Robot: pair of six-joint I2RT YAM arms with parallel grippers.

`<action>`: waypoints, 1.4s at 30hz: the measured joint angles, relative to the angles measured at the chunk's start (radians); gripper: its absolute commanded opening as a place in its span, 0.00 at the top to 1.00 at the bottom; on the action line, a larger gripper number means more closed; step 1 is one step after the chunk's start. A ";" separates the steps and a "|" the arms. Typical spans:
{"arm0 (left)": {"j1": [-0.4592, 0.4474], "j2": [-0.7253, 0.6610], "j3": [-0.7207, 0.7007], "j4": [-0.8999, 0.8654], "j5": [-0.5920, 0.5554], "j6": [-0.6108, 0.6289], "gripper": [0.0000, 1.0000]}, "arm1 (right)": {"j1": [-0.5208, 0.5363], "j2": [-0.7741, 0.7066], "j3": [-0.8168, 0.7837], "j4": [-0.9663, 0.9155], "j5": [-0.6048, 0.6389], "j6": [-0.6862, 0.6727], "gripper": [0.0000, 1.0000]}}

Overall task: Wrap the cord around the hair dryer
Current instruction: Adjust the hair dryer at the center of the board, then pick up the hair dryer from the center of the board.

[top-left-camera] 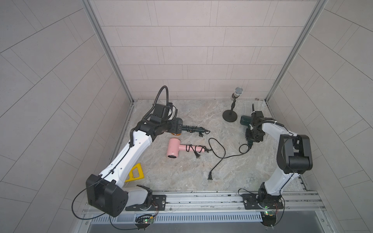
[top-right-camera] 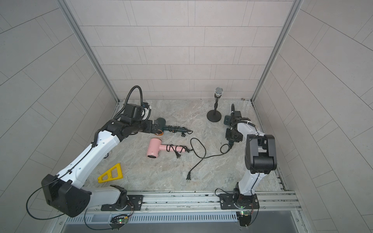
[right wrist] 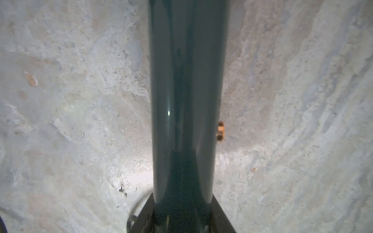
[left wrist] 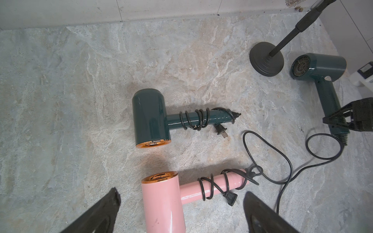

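- The right gripper (right wrist: 182, 218) is clenched on the handle of the dryer (left wrist: 323, 66), at the far right of the table (top-left-camera: 181, 171), just beside the mic stand (top-left-camera: 230, 117).
- I cannot tell whether the dryer rests on the table or is lifted.
- Its cord (top-left-camera: 217, 166) lies loose, curling from the handle toward mid-table and ending in a plug (top-left-camera: 210, 179).
- The left gripper (left wrist: 181, 194) is spread wide, holding nothing, near the wrapped green dryer (left wrist: 151, 117).
- The pink dryer (top-left-camera: 173, 148), its cord wound on the handle, lies near it.
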 measured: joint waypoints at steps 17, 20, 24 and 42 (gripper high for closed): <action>-0.031 0.039 -0.003 0.022 0.010 -0.004 0.00 | 0.011 -0.097 -0.143 0.006 -0.016 0.025 0.58; -0.031 0.039 -0.011 0.025 0.011 -0.004 0.00 | 0.012 -0.077 -0.144 0.007 -0.007 0.039 0.48; -0.033 0.039 -0.019 0.029 0.012 -0.008 0.00 | 0.012 -0.023 -0.127 0.000 0.008 0.045 0.42; -0.033 0.034 -0.041 0.024 -0.014 -0.003 0.00 | 0.011 0.108 -0.016 0.014 0.049 0.035 0.70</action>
